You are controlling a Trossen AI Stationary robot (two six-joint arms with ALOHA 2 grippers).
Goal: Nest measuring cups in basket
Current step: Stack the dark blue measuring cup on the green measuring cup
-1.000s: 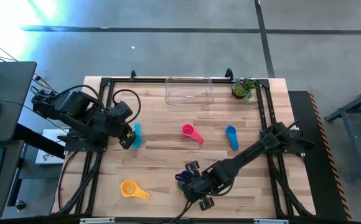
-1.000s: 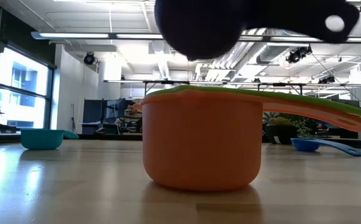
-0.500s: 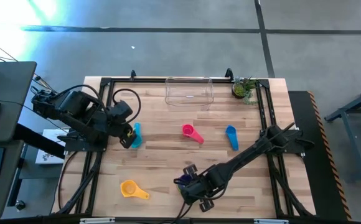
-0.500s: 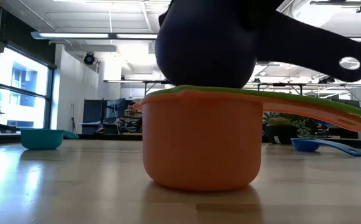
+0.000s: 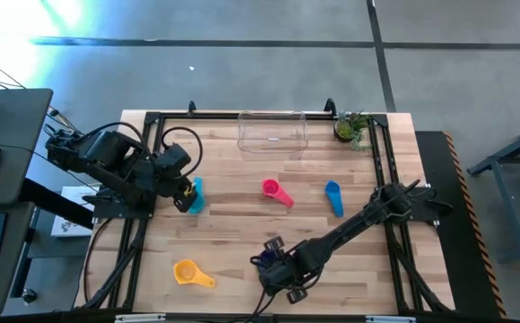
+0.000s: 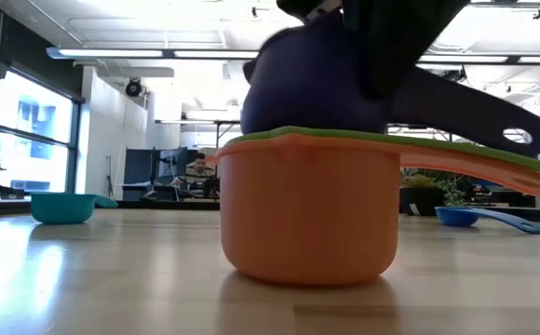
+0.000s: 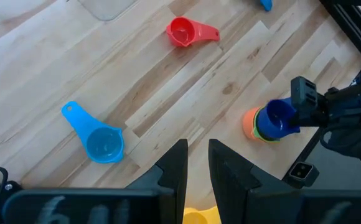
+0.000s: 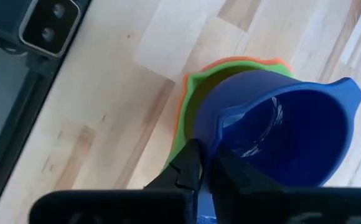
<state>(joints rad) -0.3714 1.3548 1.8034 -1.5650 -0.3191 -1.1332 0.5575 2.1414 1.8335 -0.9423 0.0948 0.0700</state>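
A: What is being held by the right gripper [image 5: 273,266]?

B: A dark blue-purple cup [image 8: 280,127] is being pinched at its rim between the two fingers [image 8: 190,163], as seen in the right wrist view. The cup is being kept tilted over a stack made of a green cup [image 6: 344,137] seated inside an orange cup [image 6: 307,219]. In the low view its bowl is being shown dipping into the green cup, with its handle pointing to the right and slightly downward.

A: Where is this stack being shown on the table [image 5: 233,224]?

B: It is being shown near the front edge, close to the middle, with the low camera just beside it.

A: How is the left gripper [image 7: 197,163] being kept?

B: It is being kept at the table's left side, just beside a teal cup [image 5: 195,194]; its fingers are being held slightly apart with nothing between them.

A: Which other cups are being shown?

B: A yellow cup [image 5: 190,273] is being shown at the front left, a pink-red cup [image 5: 275,191] near the centre, and a blue cup [image 5: 333,196] to its right, all well apart.

A: And the basket [image 5: 272,133]?

B: It is being shown at the table's far edge, beside a small potted plant [image 5: 351,128].
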